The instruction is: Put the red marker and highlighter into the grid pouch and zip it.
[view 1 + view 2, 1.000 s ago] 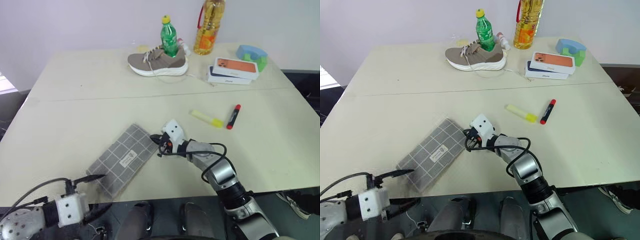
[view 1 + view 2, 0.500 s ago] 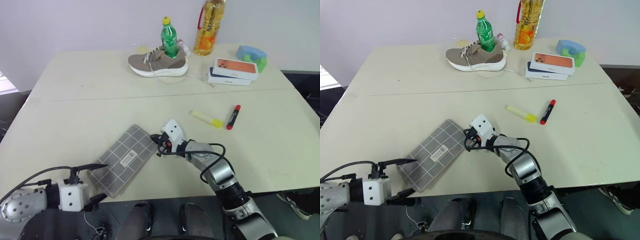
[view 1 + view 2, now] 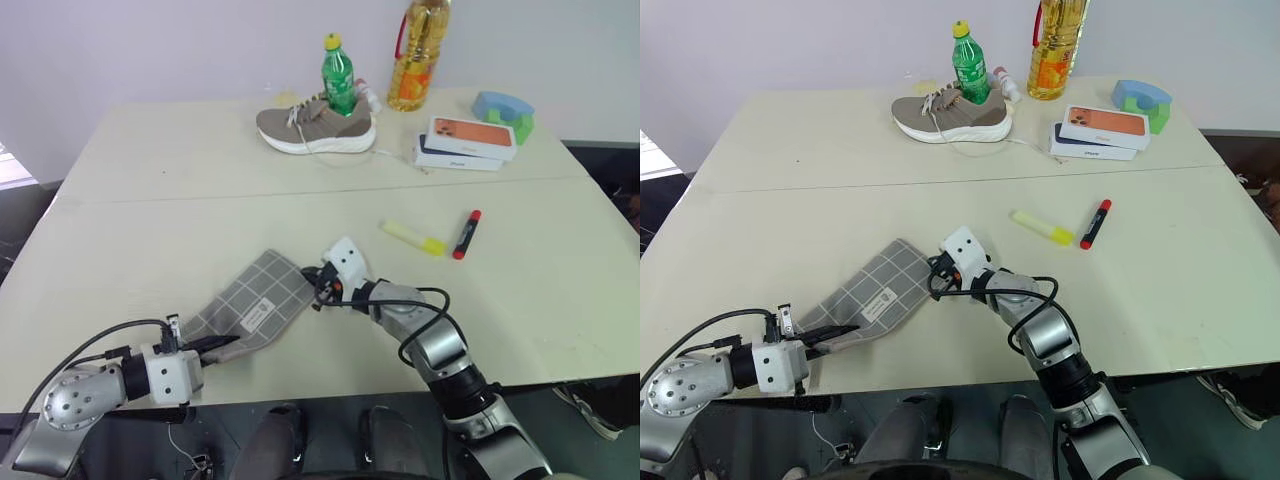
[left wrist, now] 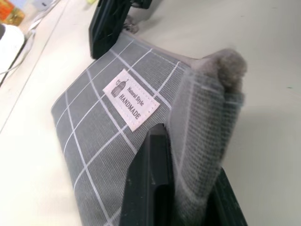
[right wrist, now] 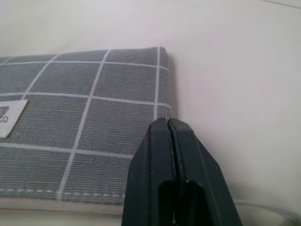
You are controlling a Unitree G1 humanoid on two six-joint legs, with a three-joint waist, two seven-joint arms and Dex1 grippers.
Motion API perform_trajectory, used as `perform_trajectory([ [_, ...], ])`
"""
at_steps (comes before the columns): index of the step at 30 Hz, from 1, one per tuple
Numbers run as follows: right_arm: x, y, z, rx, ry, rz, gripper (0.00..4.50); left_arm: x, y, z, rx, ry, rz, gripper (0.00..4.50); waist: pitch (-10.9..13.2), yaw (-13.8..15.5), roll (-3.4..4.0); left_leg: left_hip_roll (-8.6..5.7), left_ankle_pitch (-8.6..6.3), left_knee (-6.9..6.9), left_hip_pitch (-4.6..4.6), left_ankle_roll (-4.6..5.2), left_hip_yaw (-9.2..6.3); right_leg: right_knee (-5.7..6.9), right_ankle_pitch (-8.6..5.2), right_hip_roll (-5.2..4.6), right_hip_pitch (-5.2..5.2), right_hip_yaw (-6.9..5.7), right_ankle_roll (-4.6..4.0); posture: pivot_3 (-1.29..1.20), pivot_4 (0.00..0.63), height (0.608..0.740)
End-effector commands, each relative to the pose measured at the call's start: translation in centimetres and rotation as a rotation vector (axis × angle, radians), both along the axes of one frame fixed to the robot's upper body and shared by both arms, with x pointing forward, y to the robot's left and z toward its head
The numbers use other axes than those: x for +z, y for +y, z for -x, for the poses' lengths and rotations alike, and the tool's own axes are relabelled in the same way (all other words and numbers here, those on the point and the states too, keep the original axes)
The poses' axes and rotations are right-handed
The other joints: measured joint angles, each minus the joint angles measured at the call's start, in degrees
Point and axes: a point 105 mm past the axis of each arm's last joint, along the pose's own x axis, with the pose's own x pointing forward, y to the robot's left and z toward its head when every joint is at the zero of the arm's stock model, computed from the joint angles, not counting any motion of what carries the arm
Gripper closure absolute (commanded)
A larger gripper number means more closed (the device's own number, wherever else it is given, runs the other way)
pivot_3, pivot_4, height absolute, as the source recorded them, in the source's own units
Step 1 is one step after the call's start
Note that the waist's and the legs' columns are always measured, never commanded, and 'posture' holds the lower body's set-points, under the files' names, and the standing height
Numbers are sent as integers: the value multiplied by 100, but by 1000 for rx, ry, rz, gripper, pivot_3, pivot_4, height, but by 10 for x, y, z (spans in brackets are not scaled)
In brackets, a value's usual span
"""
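Pinching the near end of the grid pouch (image 3: 248, 307), the left claw (image 3: 222, 345) has its black fingers clamped on the grey fabric, so that corner is bunched and folded up in the left wrist view. The pouch lies flat otherwise on the desk (image 3: 150, 230), white label facing up. At the far end the right claw (image 3: 320, 285) has its fingers pressed together with nothing visible between them, right by the pouch's edge; can't tell if it's actually holding anything. The highlighter (image 3: 413, 236) and the red marker (image 3: 466, 233) lie near each other on the desk, well apart from the pouch, off to the right.
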Motion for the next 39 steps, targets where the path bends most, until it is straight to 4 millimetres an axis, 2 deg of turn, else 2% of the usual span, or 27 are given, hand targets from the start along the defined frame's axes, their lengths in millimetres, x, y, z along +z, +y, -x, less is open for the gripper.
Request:
perform_trajectory([
  [1,22,-27,-15,-115,-58,-8,4500,15,-4,-12,83,-14,123,4454,2,4,-2,-1,0,1,-1,0,-1,0,0,0,0,0,0,0,150,740],
  [3,38,-49,-20,-156,-73,-39,4500,22,-6,-21,128,-14,182,4454,5,9,2,-3,0,1,-5,1,-1,0,0,0,-3,0,1,0,150,740],
  [6,53,-84,-20,-177,-98,-4,3626,31,-12,-31,138,-31,224,4500,6,-2,3,-3,1,3,-11,2,-2,-1,1,-1,-8,-1,1,0,150,740],
  [9,63,-104,-17,-172,-124,26,2196,36,-18,-40,140,-50,255,4500,7,-16,4,0,1,-2,-14,2,0,-3,0,-2,-14,0,1,0,150,740],
  [12,65,-108,-6,-95,-142,88,714,41,-31,-49,104,-65,278,4500,7,-13,5,4,2,-3,-22,2,-1,-2,0,-1,-14,0,1,0,150,740],
  [17,69,-97,1,-54,-136,59,714,43,-51,-56,30,-74,297,4500,7,-14,3,2,4,7,-43,0,-1,-2,1,-4,-15,1,1,0,150,740],
  [25,67,-85,-13,-158,-78,-16,714,44,-78,-62,-51,-86,336,4500,7,-1,3,-1,6,9,-51,-3,-2,-2,2,-7,-22,2,1,0,150,740],
  [26,67,-84,-13,-167,-70,-27,1234,44,-79,-63,-54,-87,338,4500,7,-2,3,-2,6,9,-52,-3,-3,-2,2,-7,-22,2,1,0,150,740],
  [27,67,-84,-14,-175,-67,-33,1501,44,-80,-63,-55,-88,341,4500,7,-3,3,-1,6,9,-52,-3,-3,-2,2,-7,-22,2,1,0,150,740],
  [31,65,-85,-11,-181,-65,-24,3603,44,-82,-63,-61,-89,350,4500,7,-3,3,-2,7,7,-55,-5,-3,-2,2,-7,-26,2,1,0,150,740],
  [33,64,-85,-10,-182,-63,-23,4462,44,-82,-63,-63,-89,350,4500,7,-2,3,-3,7,8,-55,-4,-4,-2,2,-7,-26,2,1,0,150,740],
  [36,64,-85,-8,-181,-66,-11,4462,43,-83,-64,-63,-89,351,4500,7,-4,3,-3,7,8,-55,-4,-3,-2,2,-7,-25,2,1,0,150,740],
  [39,62,-83,-2,-129,-109,106,4462,41,-88,-69,-59,-88,350,4500,8,7,3,-5,7,9,-55,-3,-4,-1,2,-8,-25,2,1,0,150,740],
])
